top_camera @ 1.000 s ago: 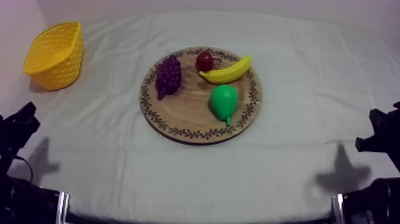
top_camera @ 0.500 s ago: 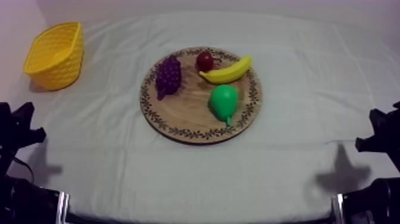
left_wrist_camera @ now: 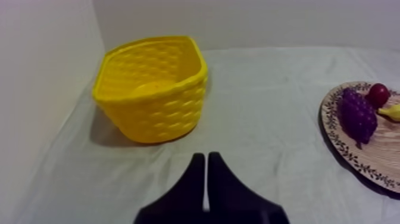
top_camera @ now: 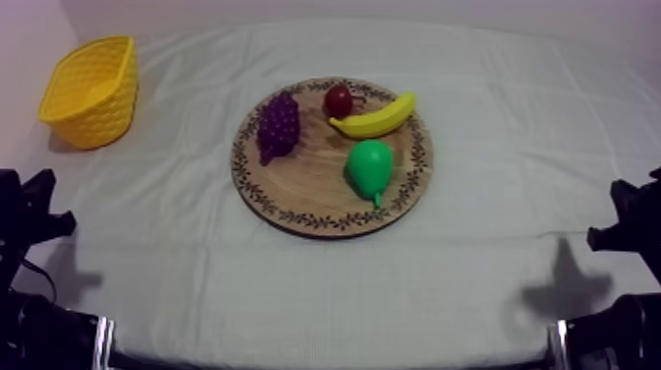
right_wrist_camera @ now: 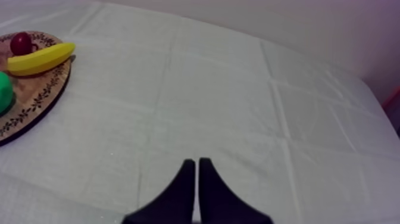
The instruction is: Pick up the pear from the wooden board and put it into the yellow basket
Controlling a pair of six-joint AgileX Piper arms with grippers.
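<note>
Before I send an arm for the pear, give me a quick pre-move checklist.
1. Pear lying on wooden board, nothing on top: ok.
2. Yellow basket upright, mouth unobstructed: ok.
3. Left gripper open for grasping: not ok, shut.
4. Right gripper open: not ok, shut.
5. Finger room between pear and banana: cannot tell.

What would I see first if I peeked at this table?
The round board in the middle of the table catches the eye, with a bright green pear on its near right part, purple grapes at its left, and a banana and small red fruit at the back. Next comes the yellow basket at the far left corner. The left claw and right claw are shut on nothing.
</note>
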